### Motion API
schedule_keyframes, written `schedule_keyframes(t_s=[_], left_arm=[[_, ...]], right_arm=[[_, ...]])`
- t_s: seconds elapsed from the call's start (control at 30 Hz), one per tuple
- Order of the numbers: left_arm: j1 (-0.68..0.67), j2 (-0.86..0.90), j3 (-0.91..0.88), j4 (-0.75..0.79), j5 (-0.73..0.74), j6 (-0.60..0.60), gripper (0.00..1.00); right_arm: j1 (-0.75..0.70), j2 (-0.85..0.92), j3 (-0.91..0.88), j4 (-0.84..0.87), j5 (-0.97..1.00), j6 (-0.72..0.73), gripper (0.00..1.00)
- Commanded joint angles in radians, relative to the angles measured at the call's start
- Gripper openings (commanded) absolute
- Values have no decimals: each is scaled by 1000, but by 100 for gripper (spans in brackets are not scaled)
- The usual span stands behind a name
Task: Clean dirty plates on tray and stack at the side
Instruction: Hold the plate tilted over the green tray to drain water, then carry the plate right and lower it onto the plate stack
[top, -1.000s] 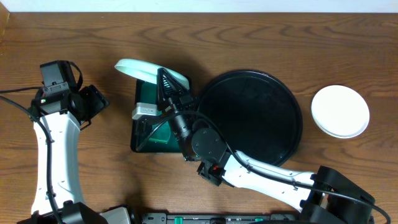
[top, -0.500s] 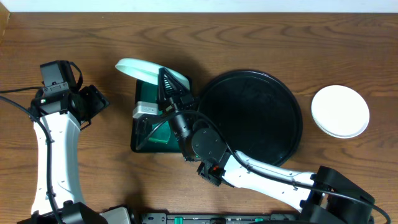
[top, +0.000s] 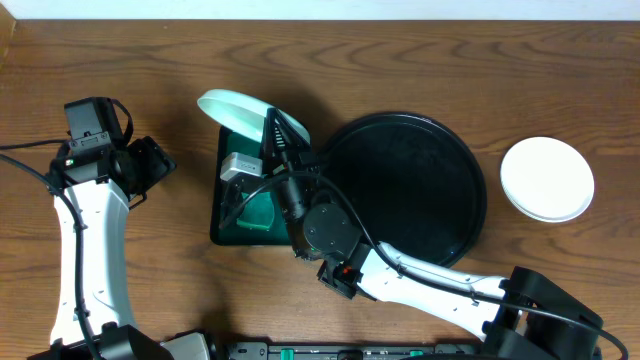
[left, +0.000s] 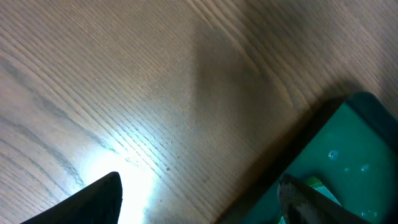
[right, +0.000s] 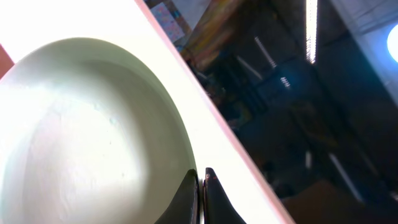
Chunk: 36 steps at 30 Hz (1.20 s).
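Note:
My right gripper is shut on the rim of a pale mint plate, holding it tilted on edge over the far end of a green rectangular tray. In the right wrist view the plate's hollow fills the left side and my right gripper pinches its rim. The round black tray has nothing on it. A white plate rests on the table to its right. My left gripper stands open to the left, holding nothing; in its wrist view the left gripper hangs over bare wood.
The green rectangular tray lies just left of the black tray, with something light green inside it. The right arm reaches across the front of the table, over the front left edge of the black tray. Wooden tabletop surrounds everything.
The right gripper and the tilted plate have shifted slightly to the right over the green tray. The left arm has not moved.

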Motion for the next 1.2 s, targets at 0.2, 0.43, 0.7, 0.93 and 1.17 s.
schedule_keyframes(t_s=[0.2, 0.43, 0.7, 0.93, 1.17], left_arm=[[4, -3, 15, -3, -5, -2, 80], [4, -4, 15, -3, -6, -2, 80], [4, -4, 15, -3, -6, -2, 80], [4, -3, 15, -3, -5, -2, 80], [4, -3, 15, -3, -5, -1, 80]], right_arm=[[-32, -3, 17, -119, 136, 457, 1], [-92, -3, 17, -403, 145, 867, 1], [-193, -3, 17, -681, -14, 1336, 1], [-239, -18, 17, -691, -176, 1398, 1], [-273, -101, 17, -755, -288, 1422, 1]])
